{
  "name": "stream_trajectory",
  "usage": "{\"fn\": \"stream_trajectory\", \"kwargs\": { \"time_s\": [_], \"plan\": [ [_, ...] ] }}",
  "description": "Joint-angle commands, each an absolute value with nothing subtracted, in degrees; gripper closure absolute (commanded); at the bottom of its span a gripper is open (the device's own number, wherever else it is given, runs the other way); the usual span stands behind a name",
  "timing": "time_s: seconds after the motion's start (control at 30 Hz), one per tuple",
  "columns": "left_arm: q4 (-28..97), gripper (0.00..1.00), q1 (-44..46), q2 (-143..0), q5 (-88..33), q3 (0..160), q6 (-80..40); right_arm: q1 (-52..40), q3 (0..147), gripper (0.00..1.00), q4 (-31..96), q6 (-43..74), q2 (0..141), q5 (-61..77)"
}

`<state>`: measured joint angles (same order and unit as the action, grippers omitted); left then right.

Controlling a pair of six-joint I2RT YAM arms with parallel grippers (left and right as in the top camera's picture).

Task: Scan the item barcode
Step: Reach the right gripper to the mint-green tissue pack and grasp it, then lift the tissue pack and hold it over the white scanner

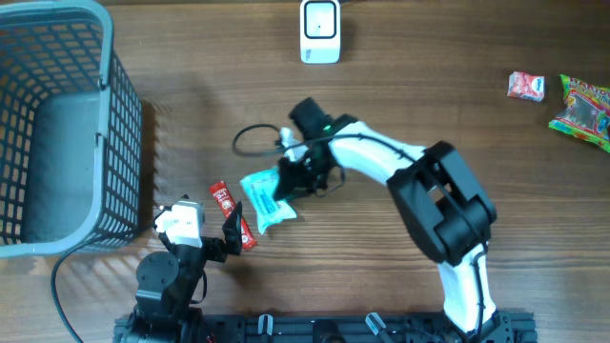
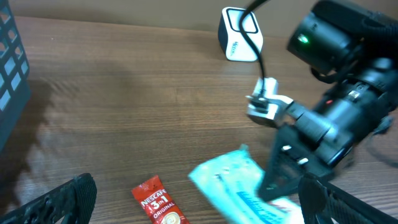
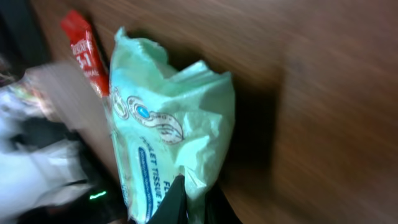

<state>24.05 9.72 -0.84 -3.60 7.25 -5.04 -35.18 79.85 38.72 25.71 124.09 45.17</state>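
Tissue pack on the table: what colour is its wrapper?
The tissue pack is pale mint green with blue print; right wrist view shows it best.

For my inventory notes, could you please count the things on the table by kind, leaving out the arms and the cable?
Tissue pack: 1
Coffee sachet: 1
Snack packets: 2, the red-white packet and the green packet
Basket: 1
White scanner: 1
Total: 6
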Motion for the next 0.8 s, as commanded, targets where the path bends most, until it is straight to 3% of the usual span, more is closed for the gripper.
{"fn": "stream_trajectory", "kwargs": {
  "time_s": [0.0, 0.13, 0.33, 0.6, 0.7, 0.77],
  "plan": [
    [23.94, 0.0, 9.47, -0.51, -4.47, 7.07, -5.39, -27.64, 79.29, 0.96, 44.38, 45.45, 122.43, 68.03],
    [23.94, 0.0, 9.47, -0.51, -4.47, 7.07, -5.39, -23.44, 79.26, 0.96, 57.3, 67.66, 122.26, 79.99],
    [23.94, 0.0, 9.47, -0.51, -4.47, 7.07, -5.39, -22.63, 79.26, 0.96, 52.71, 70.72, 122.23, 92.31],
    [23.94, 0.0, 9.47, -0.51, -4.47, 7.07, -5.39, -22.31, 79.26, 0.96, 53.1, 99.04, 122.37, 92.4],
    [23.94, 0.0, 9.47, -0.51, -4.47, 7.07, -5.39, -21.32, 79.26, 0.96, 51.48, 115.37, 122.37, 89.19],
    [23.94, 0.0, 9.47, -0.51, -4.47, 7.07, -5.37, -20.12, 79.26, 0.96, 52.31, 118.45, 122.41, 84.14]
  ]
}}
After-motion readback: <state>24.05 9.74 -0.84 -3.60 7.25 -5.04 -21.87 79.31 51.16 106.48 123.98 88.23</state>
